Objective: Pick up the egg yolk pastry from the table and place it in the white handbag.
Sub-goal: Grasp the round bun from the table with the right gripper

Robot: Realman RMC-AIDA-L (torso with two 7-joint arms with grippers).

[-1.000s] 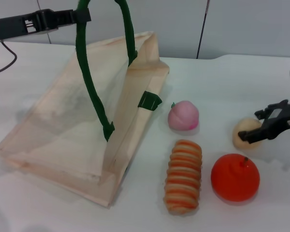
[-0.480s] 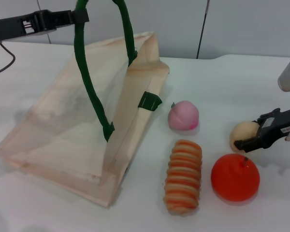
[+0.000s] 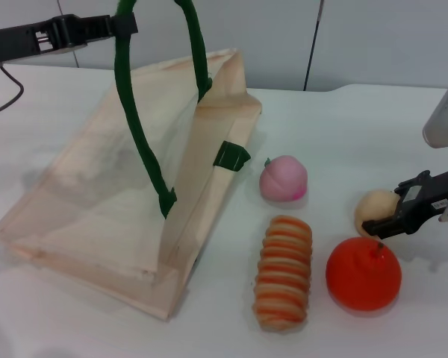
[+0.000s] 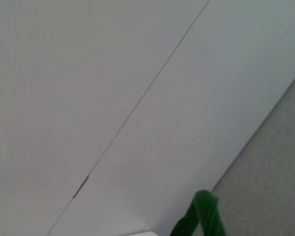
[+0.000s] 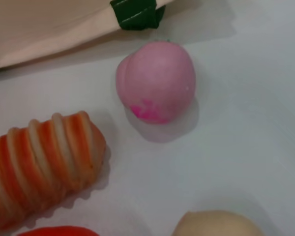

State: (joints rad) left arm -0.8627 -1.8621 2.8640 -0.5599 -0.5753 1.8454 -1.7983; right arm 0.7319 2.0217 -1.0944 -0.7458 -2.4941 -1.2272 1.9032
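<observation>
Closing in: my right gripper [image 3: 381, 221] has slid lower and nearer to me over the last second, and its dark fingers now lie against the near side of the egg yolk pastry [image 3: 375, 209].
Right fingers: still spread wide and closing, not yet pinching; one dark finger edge shows across the pastry, though my right wrist view shows no fingers at all.
Orange [image 3: 363, 274]: nearest thing on the table [image 3: 336, 134], just in front of the pastry and close under my right gripper; it has not moved.
Striped bread roll [image 3: 283, 271]: beside the orange on its left, unmoved.
Pastry: on the table at the right, behind the orange; it has shifted a little leftward as my fingers came against it, so I judge the grasp is being set, not yet lifted.
Pink peach [image 3: 283, 179]: farther back, between the pastry and the bag, unchanged.
White handbag [image 3: 127, 179]: lying tilted at the left, well apart from the pastry, mouth toward the fruit.
Left gripper [image 3: 123, 22]: high at the far left by the green handle [image 3: 138, 127], position unchanged; its fingers are closed on the handle.
Meaning for the task: pick-up stage; the carry to the bag is all ahead.
Writing or brands: none readable anywhere.
</observation>
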